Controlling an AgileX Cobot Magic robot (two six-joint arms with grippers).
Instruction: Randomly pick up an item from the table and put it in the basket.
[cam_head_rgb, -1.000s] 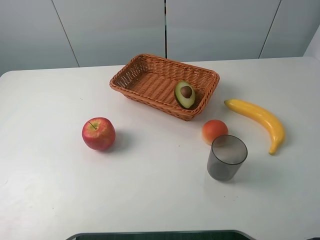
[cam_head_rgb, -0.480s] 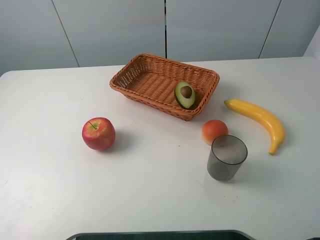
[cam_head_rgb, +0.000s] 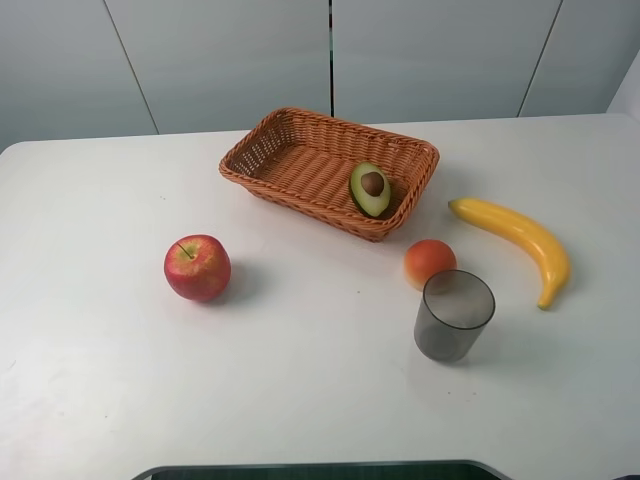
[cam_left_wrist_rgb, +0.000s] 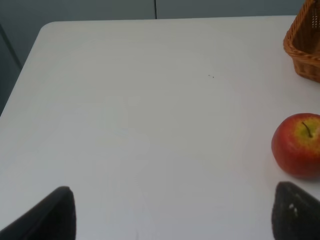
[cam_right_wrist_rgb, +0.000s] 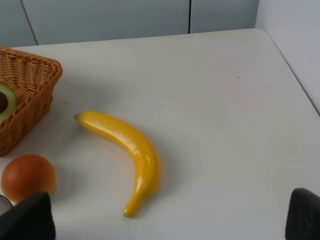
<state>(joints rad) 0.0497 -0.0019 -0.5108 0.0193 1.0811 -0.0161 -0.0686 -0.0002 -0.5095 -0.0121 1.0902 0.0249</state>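
Exterior high view shows the halved avocado (cam_head_rgb: 371, 189) lying inside the basket (cam_head_rgb: 290, 135), leaning against the wall nearest the banana (cam_head_rgb: 520, 238), cut face and brown pit turned up and outward. By how things lie, the put-in step looks done.

Neither arm reaches into that view. In the left wrist view the left gripper (cam_left_wrist_rgb: 172, 215) has its 2 dark fingertips far apart at the frame's lower corners, holding nothing, with the red apple (cam_left_wrist_rgb: 298, 145) just beside 1 fingertip (cam_left_wrist_rgb: 295, 212). In the right wrist view the right gripper (cam_right_wrist_rgb: 172, 217) is likewise spread wide and empty, above the table (cam_right_wrist_rgb: 210, 90) near the banana and the small orange-red fruit (cam_right_wrist_rgb: 27, 176).

As for handling, the avocado looks light and rigid, with a smooth, glossy flesh face that would probably slip under a pad. I judge the surest hold is across its narrower width, 1 finger on each dark skin edge, clear of the pit. Propped on the sloping wicker, it may rock if nudged. A grey cup (cam_head_rgb: 453, 315) stands just beside the orange-red fruit.
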